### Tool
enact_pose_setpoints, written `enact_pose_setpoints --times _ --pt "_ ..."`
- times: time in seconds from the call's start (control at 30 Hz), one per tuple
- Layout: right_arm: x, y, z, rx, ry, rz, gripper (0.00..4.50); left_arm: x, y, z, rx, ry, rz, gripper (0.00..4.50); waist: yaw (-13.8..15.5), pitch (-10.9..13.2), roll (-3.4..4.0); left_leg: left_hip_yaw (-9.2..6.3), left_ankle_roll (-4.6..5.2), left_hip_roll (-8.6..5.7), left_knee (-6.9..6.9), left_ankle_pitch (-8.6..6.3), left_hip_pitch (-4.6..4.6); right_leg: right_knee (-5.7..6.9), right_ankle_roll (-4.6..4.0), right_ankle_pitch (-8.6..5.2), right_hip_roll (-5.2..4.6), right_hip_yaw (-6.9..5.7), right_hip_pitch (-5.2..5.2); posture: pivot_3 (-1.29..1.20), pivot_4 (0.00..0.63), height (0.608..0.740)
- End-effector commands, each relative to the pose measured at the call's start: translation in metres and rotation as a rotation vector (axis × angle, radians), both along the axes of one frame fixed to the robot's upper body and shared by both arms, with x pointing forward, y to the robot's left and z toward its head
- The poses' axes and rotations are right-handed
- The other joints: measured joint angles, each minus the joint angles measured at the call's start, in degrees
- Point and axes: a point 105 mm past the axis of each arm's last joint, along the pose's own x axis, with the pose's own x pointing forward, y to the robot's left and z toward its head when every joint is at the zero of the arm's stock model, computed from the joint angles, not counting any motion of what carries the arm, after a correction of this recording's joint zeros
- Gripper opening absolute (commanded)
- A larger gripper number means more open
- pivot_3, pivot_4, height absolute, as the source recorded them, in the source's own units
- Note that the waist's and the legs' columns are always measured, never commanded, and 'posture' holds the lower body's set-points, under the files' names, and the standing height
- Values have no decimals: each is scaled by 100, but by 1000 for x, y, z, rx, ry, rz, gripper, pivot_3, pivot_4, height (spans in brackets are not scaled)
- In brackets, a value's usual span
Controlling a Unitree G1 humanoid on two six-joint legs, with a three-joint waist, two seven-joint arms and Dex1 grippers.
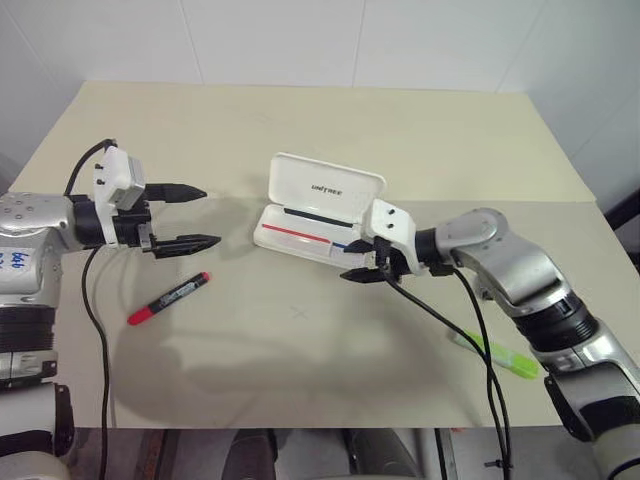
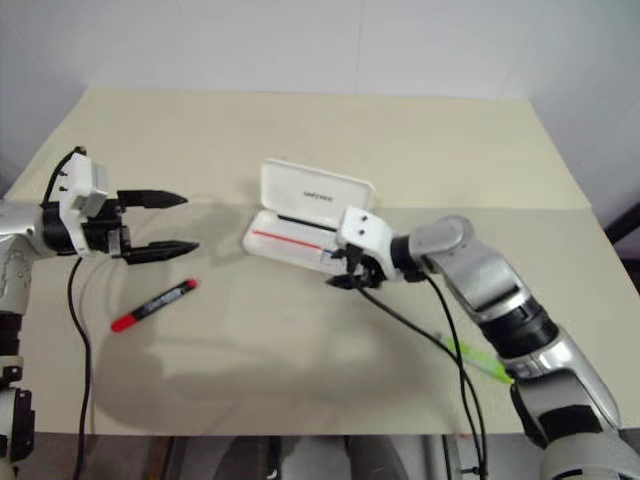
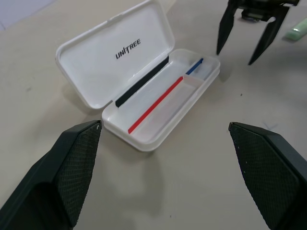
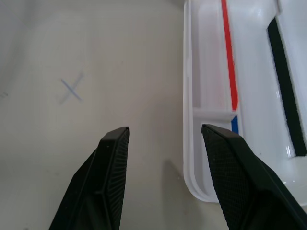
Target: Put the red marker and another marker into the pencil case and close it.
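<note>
Pencil case [image 1: 312, 215] lies open, seemingly without markers; both grippers spread, holding nothing.

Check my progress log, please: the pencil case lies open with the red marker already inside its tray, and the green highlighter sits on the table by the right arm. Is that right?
One thing is wrong. The red marker is not in the pencil case; the left eye view shows it on the table, below the left gripper. The left wrist view shows the tray holding no marker. The case is open, and the green highlighter lies by the right arm.
</note>
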Motion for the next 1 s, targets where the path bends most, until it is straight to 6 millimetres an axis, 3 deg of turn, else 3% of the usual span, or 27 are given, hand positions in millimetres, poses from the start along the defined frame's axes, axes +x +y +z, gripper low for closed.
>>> enact_pose_setpoints --times 0.03,0.3,0.57,0.77,1.0 --pt "10 1 2 -33 -42 13 2534 -6 2 9 3 -41 6 4500 -3 0 0 1 0 0 0 0 0 2 0 0 0 0 -2 0 150 740" --pt "27 -2 -22 -136 -43 19 2534 -13 -3 12 -10 -66 15 4500 -18 0 0 1 -1 3 3 1 -1 9 -1 0 2 0 -4 0 150 740" --pt "38 16 -14 -152 -114 72 16 -13 -2 17 -12 -91 31 4500 -178 -2 -4 -1 -11 1 13 9 17 20 4 8 2 0 17 0 150 740" --pt "35 18 0 -105 -148 100 16 -12 -3 17 -15 -95 31 4500 -209 -2 -4 -3 -10 0 7 14 17 19 5 14 2 0 15 0 150 740" --pt "4 4 12 -54 -181 177 16 -9 -6 17 -24 -103 27 4500 -164 -2 -4 -6 -11 3 -4 12 2 10 2 12 2 -6 0 0 150 740"
